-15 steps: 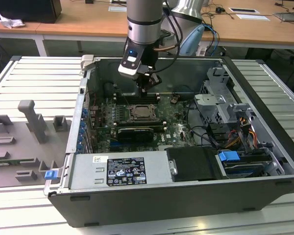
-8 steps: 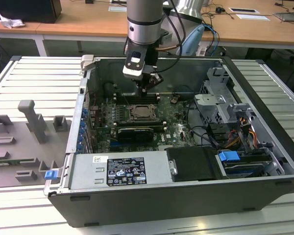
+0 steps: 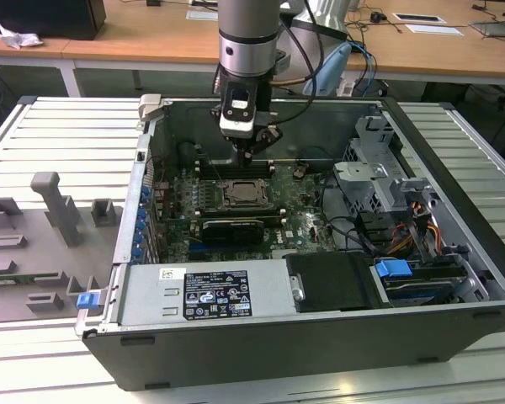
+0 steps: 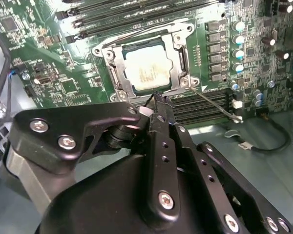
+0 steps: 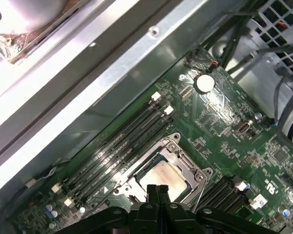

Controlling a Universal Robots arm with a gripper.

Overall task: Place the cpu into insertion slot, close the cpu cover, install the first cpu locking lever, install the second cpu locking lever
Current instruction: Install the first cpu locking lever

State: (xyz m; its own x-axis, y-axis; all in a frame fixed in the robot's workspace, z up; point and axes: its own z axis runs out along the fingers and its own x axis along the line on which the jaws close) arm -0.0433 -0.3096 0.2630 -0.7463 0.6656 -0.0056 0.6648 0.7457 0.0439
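Note:
The cpu (image 4: 146, 68) lies flat in the motherboard socket, its pale silver top showing through the square opening; it also appears as the cpu (image 3: 238, 193) and the cpu (image 5: 163, 178). The shiny cpu cover (image 4: 180, 51) lies down around it. A thin wire locking lever (image 4: 212, 102) sticks out sideways from one socket corner, across the memory slots. My gripper (image 4: 158, 97) hangs just above the socket's edge near that corner, fingers pressed together with nothing between them. In the exterior view the gripper (image 3: 251, 156) sits inside the open computer case, above the socket's far side.
Memory slots (image 5: 117, 146) flank the socket. A long black card (image 3: 231, 229) lies in front of it, then a grey power supply (image 3: 202, 290). The drive cage (image 3: 379, 177) and cables stand toward the exterior view's right. Grey fixtures (image 3: 59, 210) sit outside the case.

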